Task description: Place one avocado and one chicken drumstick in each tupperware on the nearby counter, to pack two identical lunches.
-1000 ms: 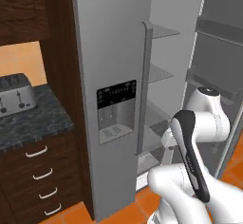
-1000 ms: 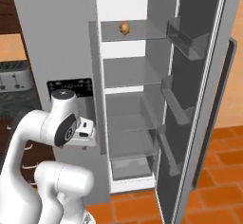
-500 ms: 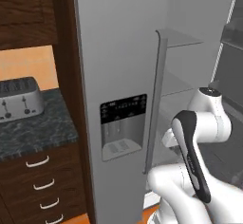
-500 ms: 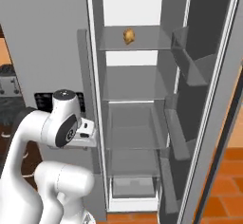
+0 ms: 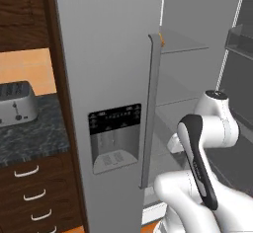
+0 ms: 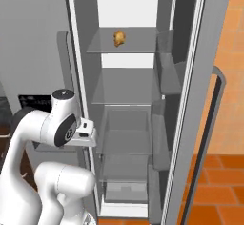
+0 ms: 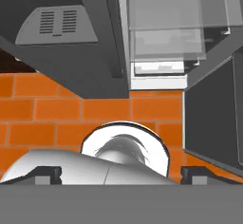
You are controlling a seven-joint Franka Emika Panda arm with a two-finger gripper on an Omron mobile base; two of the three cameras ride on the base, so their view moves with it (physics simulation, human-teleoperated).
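high on the upper shelf (image 6: 125,46) of the open fridge (image 6: 143,124) lay a chicken drumstick (image 6: 119,38), well above the tool (image 7: 121,174), which hung released and pointed at the floor, arm folded, presumably for the approach; the worktop (image 5: 27,138) lay leftward.

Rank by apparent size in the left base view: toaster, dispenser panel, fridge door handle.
1. Fridge door handle, tallest by far.
2. Dispenser panel.
3. Toaster, though cut off by the picture's edge, so unsure against the panel.
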